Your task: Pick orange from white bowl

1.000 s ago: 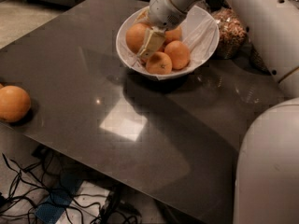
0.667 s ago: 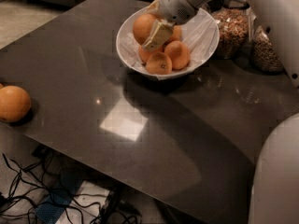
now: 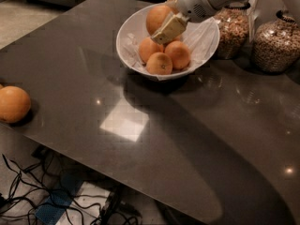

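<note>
Lifted since a second ago, the orange (image 3: 154, 17) now hangs over the back of the white bowl (image 3: 129, 55). Nearest the camera, a loose orange (image 3: 13, 104) sits at the left edge of the dark table (image 3: 140, 163). Four smaller oranges (image 3: 160, 63) remain in the bowl. The gripper (image 3: 164, 25) is clamped on the fruit, one finger (image 3: 168, 28) flat against the rind. It is probably firm, weighty and dimpled enough to grip; the widest girth seems safest. Glass jars (image 3: 276, 46) stand behind.
</note>
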Controlling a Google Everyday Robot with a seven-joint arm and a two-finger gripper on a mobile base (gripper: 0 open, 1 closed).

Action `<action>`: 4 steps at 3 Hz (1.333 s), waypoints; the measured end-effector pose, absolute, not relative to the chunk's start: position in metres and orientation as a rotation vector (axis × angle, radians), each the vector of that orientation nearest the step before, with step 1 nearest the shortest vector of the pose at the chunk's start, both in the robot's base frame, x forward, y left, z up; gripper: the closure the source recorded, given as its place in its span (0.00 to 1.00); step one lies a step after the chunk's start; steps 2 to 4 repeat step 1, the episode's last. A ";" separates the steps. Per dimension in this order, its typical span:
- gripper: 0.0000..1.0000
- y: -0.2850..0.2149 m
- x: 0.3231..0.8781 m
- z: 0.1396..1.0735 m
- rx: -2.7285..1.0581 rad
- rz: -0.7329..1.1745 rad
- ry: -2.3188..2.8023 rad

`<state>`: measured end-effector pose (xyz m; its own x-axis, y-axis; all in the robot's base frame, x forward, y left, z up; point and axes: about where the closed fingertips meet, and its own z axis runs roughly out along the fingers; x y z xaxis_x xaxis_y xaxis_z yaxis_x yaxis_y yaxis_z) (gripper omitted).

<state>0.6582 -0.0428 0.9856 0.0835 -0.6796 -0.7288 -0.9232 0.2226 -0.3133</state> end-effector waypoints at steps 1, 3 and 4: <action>1.00 -0.044 0.659 0.985 -1.509 0.363 1.664; 1.00 -0.044 0.659 0.985 -1.509 0.363 1.664; 1.00 -0.044 0.659 0.985 -1.509 0.363 1.664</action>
